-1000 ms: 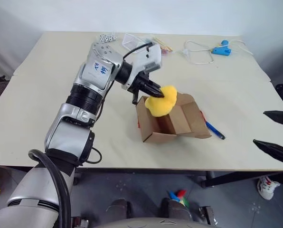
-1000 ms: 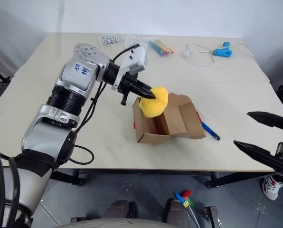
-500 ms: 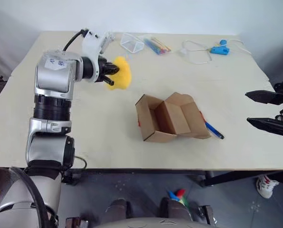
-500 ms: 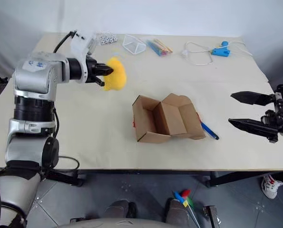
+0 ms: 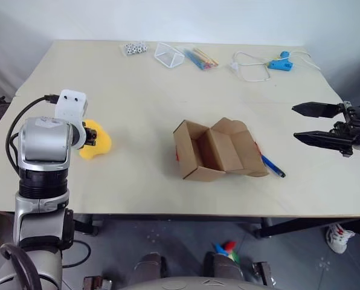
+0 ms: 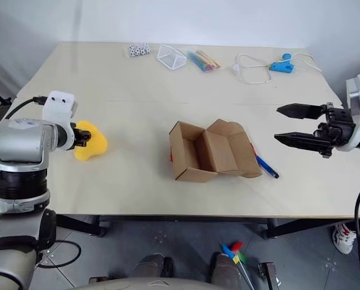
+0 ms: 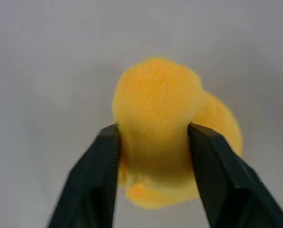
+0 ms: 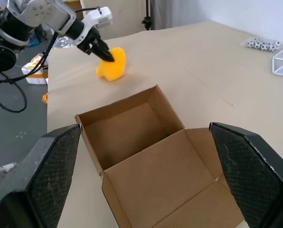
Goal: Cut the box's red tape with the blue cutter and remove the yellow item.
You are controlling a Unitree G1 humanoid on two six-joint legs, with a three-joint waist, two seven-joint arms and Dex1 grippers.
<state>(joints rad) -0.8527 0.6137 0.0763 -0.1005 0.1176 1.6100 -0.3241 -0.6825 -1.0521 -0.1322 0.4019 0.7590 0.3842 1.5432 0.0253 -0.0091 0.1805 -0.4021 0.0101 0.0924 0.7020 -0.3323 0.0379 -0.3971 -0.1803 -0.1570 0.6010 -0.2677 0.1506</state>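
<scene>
The brown cardboard box (image 5: 213, 151) stands open and empty in the middle of the table. A sliver of red tape (image 5: 176, 158) shows on its left side. The blue cutter (image 5: 272, 165) lies on the table against the box's right flap. The yellow item (image 5: 96, 144) rests on the table far to the left. My left gripper (image 7: 153, 130) points down at it, open, with one finger on each side just touching it. My right gripper (image 5: 294, 122) hovers open and empty to the right of the box, pointing left toward it.
Along the far edge lie small white beads (image 5: 135, 48), a clear triangular piece (image 5: 169, 54), a bundle of coloured sticks (image 5: 201, 57) and a light-blue gadget (image 5: 279, 63) with a white cable. The yellow item is well in from the table's left edge.
My left arm carried the yellow item out of the box, swung it left and set it down on the table, and its fingers spread. My right gripper moved inward from the right edge.
</scene>
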